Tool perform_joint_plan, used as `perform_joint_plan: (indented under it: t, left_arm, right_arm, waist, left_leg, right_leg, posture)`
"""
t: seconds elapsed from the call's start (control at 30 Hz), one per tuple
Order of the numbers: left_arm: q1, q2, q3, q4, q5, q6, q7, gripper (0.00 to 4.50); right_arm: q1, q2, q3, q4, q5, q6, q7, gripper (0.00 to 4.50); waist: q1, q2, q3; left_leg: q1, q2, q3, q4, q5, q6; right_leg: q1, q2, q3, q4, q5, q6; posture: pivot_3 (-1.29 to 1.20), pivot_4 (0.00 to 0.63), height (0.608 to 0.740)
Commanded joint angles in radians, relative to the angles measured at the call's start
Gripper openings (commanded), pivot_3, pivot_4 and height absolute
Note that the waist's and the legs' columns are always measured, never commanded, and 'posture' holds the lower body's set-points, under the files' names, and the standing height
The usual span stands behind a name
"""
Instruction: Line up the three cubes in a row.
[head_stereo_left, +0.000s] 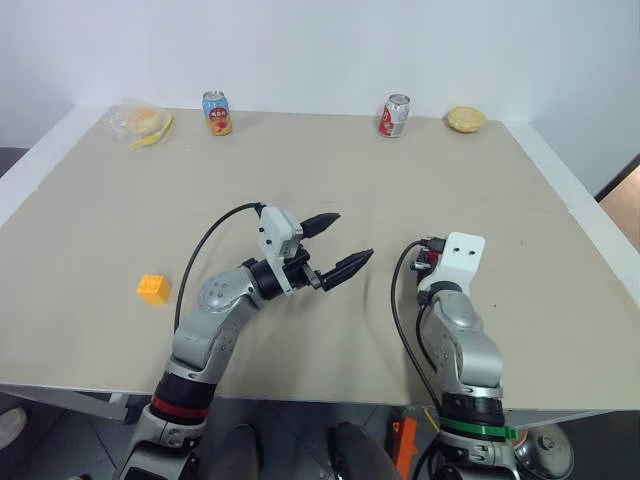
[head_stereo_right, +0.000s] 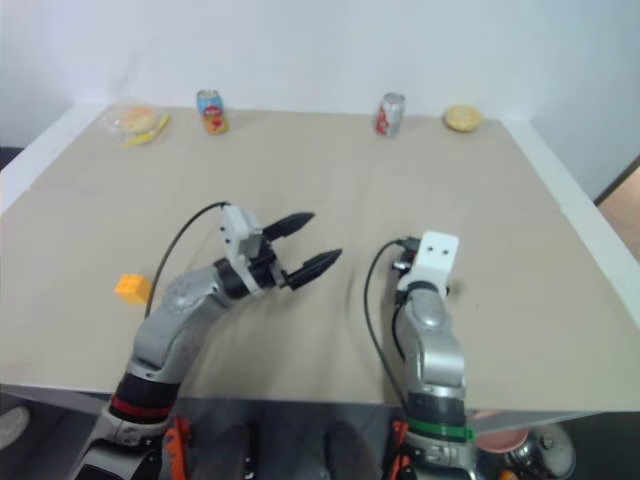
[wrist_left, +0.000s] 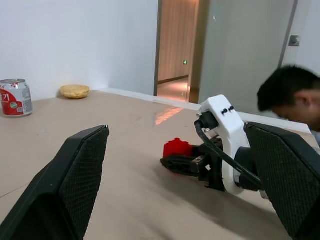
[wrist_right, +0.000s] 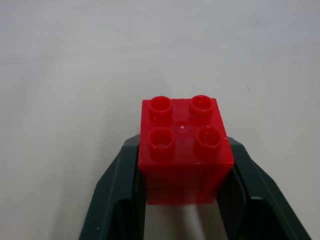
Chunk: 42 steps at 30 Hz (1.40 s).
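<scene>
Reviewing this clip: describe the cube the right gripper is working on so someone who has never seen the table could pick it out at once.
On the beige table, look near the front edge on the robot's right side, where the right gripper is shut on a small red plastic toy-brick cube. Its top carries four round studs. The yellow-orange plastic brick cube sits alone at the front left, and the open left gripper holds nothing.
</scene>
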Motion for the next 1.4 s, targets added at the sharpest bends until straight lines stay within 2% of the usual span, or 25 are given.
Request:
perform_joint_plan:
  t: [0.03,0.07,0.2,0.3,0.5,0.9,0.97,1.0,1.03,1.07,1.2,1.3,1.4]
  left_arm:
    - [0.02,0.059,0.008,-0.04,-0.025,-0.013,-0.078,4.5]
    - [0.026,0.074,0.008,-0.044,-0.03,-0.011,-0.097,4.5]
    - [0.083,0.2,0.011,-0.07,-0.062,-0.019,-0.247,4.5]
    - [0.122,0.298,0.024,-0.079,-0.077,-0.027,-0.348,4.5]
    - [0.163,0.394,0.032,-0.068,-0.074,-0.06,-0.442,4.5]
    - [0.192,0.404,0.047,-0.088,-0.079,-0.059,-0.432,4.5]
    - [0.205,0.406,0.05,-0.098,-0.079,-0.057,-0.424,4.5]
    - [0.211,0.406,0.053,-0.103,-0.078,-0.057,-0.417,4.5]
    - [0.218,0.403,0.06,-0.108,-0.079,-0.056,-0.403,4.5]
    - [0.224,0.4,0.066,-0.112,-0.079,-0.055,-0.389,4.5]
    - [0.244,0.388,0.094,-0.127,-0.079,-0.049,-0.328,4.5]
    - [0.223,0.339,0.166,-0.12,-0.083,0.007,-0.161,4.5]
    - [0.184,0.301,0.189,-0.098,-0.02,0.029,-0.023,4.5]
  right_arm:
    - [-0.023,-0.172,0.049,-0.008,0.088,-0.052,0.323,1.27]
    - [-0.022,-0.214,0.064,-0.003,0.098,-0.07,0.388,1.27]
    - [0.023,-0.452,0.131,-0.016,0.231,-0.135,0.852,1.27]
    - [0.038,-0.58,0.161,-0.023,0.335,-0.141,1.132,1.27]
    - [0.016,-0.68,0.282,0.025,0.282,-0.245,1.357,1.27]
    - [-0.04,-0.641,0.377,0.233,0.198,-0.472,1.498,1.27]
    - [-0.038,-0.639,0.374,0.237,0.201,-0.482,1.507,2.29]
    - [-0.037,-0.638,0.37,0.234,0.207,-0.48,1.51,2.48]
    - [-0.035,-0.638,0.36,0.215,0.223,-0.462,1.509,2.96]
    - [-0.034,-0.639,0.35,0.192,0.24,-0.44,1.507,3.16]
    - [-0.033,-0.651,0.303,0.076,0.323,-0.332,1.486,4.46]
    - [-0.06,-0.628,0.232,-0.071,0.444,-0.187,1.38,4.46]
    - [-0.089,-0.588,0.215,-0.132,0.461,-0.129,1.277,4.46]
  waist:
    - [-0.001,0.001,0.001]
    - [-0.001,0.001,0.001]
    - [-0.001,0.002,0.001]
    - [-0.001,0.002,0.001]
    - [0.0,0.001,0.002]
    - [0.001,0.001,0.002]
    - [0.001,0.001,0.002]
    - [0.001,0.001,0.002]
    - [0.001,0.001,0.002]
    - [0.002,0.001,0.002]
    - [0.001,0.001,0.002]
    - [0.001,0.001,0.002]
    - [0.002,0.0,0.002]
  left_leg:
    - [0.0,0.0,0.0,0.0,0.0,0.0]
    - [0.0,0.0,0.0,0.0,0.0,0.0]
    - [0.001,0.0,0.0,-0.002,0.0,0.0]
    - [0.001,0.0,0.0,-0.002,-0.001,0.001]
    - [0.001,0.0,0.0,-0.001,-0.001,0.0]
    - [0.001,0.0,0.002,-0.001,-0.002,-0.001]
    - [0.001,0.0,0.002,-0.001,-0.002,-0.001]
    - [0.001,0.0,0.002,-0.001,-0.002,-0.001]
    - [0.0,0.0,0.002,-0.001,-0.002,-0.001]
    - [0.0,0.0,0.002,-0.001,-0.002,-0.001]
    - [0.001,0.0,0.002,-0.001,-0.002,-0.001]
    - [0.0,0.0,0.002,0.0,-0.002,-0.001]
    - [0.001,0.001,0.001,0.0,-0.002,-0.001]
  right_leg:
    - [0.0,0.0,0.0,0.0,0.0,0.0]
    - [0.0,0.0,0.0,0.0,0.0,0.0]
    - [0.0,0.0,0.0,0.0,-0.001,-0.001]
    - [0.0,0.0,-0.001,0.0,-0.003,-0.002]
    - [-0.001,-0.001,0.0,0.0,-0.003,-0.002]
    - [-0.002,-0.002,-0.001,0.0,-0.003,-0.002]
    - [-0.002,-0.002,-0.001,0.0,-0.003,-0.002]
    - [-0.002,-0.002,-0.001,0.0,-0.003,-0.002]
    - [-0.002,-0.002,-0.001,0.0,-0.003,-0.002]
    - [-0.002,-0.002,-0.001,0.0,-0.003,-0.002]
    - [-0.002,-0.002,-0.001,0.0,-0.003,-0.002]
    - [-0.002,-0.002,0.0,0.0,-0.003,-0.001]
    - [-0.001,-0.001,-0.001,0.0,-0.002,-0.001]
  posture:
    - [0.0,0.15,0.736]
    - [0.0,0.15,0.736]
    - [0.0,0.15,0.736]
    - [0.0,0.15,0.736]
    - [0.0,0.15,0.736]
    - [0.0,0.15,0.736]
    - [0.0,0.15,0.736]
    - [0.0,0.15,0.736]
    - [0.0,0.15,0.736]
    - [0.0,0.15,0.736]
    - [0.0,0.15,0.736]
    - [0.0,0.15,0.736]
    - [0.0,0.15,0.736]
